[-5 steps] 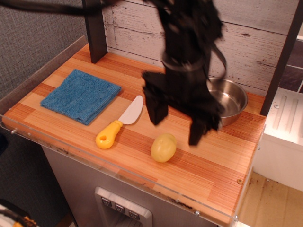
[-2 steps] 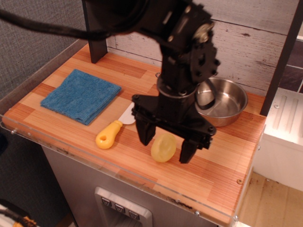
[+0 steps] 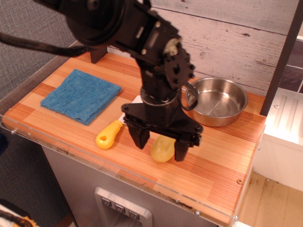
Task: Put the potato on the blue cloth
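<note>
Gripper (image 3: 160,145) open, straddling potato (image 3: 162,149) near front edge. Prob. smooth, firm, light, rolls easy; grab across middle. Cloth (image 3: 80,95) far left.

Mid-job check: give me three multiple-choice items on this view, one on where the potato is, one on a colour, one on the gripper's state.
1. Where is the potato?
A. On the blue cloth
B. On the wooden table between the gripper's fingers
C. In the steel bowl

2. What colour is the knife handle?
A. Yellow
B. Red
C. Black

3. How does the gripper stand?
A. Shut with nothing between its fingers
B. Open, a finger on each side of the potato
C. Raised high above the steel bowl

Answers:
1. B: the potato sits on the table near its front edge, far from the blue cloth and the steel bowl.
2. A: the handle beside the gripper is yellow.
3. B: the two dark fingers are spread and straddle the potato, low at the table.
</note>
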Action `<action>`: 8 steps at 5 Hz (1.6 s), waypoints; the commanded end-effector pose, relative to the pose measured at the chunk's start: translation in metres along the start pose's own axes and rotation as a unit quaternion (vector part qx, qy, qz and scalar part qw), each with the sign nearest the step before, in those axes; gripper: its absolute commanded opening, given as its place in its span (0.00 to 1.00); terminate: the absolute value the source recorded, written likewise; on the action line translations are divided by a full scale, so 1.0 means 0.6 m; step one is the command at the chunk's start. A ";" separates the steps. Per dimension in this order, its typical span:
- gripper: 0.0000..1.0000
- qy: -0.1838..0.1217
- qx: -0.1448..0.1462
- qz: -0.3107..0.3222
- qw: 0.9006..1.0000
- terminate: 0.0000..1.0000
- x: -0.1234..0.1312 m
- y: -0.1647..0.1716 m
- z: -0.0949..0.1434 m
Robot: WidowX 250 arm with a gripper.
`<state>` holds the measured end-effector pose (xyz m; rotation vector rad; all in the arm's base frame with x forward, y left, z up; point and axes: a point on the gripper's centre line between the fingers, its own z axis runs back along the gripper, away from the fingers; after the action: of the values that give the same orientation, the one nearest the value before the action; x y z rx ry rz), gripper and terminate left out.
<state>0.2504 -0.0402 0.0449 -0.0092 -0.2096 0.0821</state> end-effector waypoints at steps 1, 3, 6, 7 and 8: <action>1.00 0.003 -0.011 0.012 1.000 0.00 0.022 0.009 -0.034; 1.00 0.020 -0.008 0.008 1.000 0.00 0.025 0.006 -0.055; 0.00 -0.005 -0.006 -0.015 1.000 0.00 0.036 -0.004 -0.017; 0.00 -0.035 0.001 -0.012 0.999 0.00 0.049 0.032 0.052; 0.00 -0.033 0.001 -0.004 0.999 0.00 0.063 0.096 0.081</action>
<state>0.2683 0.0213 0.0889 -0.0088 -0.2233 0.0839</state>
